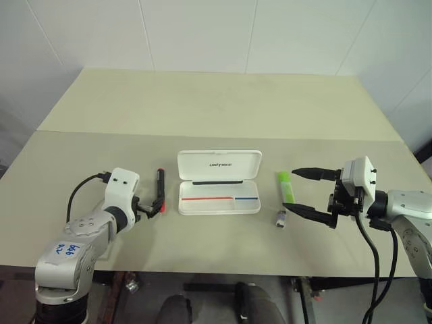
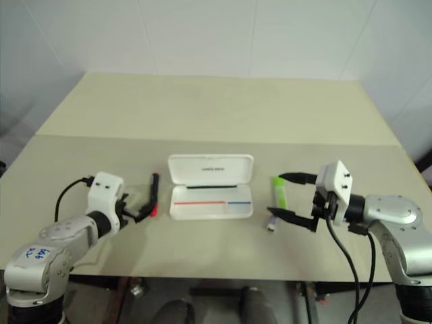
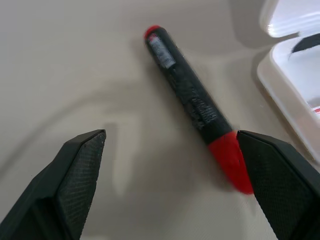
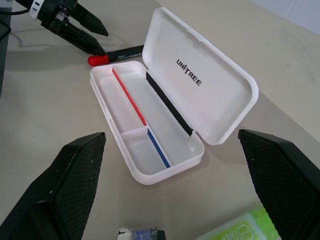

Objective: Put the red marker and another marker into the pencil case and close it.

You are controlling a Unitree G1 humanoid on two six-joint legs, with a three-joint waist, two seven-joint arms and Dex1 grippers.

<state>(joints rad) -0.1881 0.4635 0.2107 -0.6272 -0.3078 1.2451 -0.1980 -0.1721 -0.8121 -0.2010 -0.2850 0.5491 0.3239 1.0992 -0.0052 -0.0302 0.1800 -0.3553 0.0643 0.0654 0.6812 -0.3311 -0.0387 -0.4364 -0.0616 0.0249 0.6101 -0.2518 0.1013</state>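
Beige table [image 1: 216, 108]: we are hovering our released left gripper [image 1: 152, 204] at the red marker [image 1: 160, 191]. Its long axis is running twelve to six, at nine o'clock of the pencil case [image 1: 219, 183].

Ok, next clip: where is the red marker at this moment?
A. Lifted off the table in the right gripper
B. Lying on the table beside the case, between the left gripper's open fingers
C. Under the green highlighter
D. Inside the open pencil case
B: the red marker lies on the table left of the open pencil case, with the left gripper straddling its red end, fingers open.
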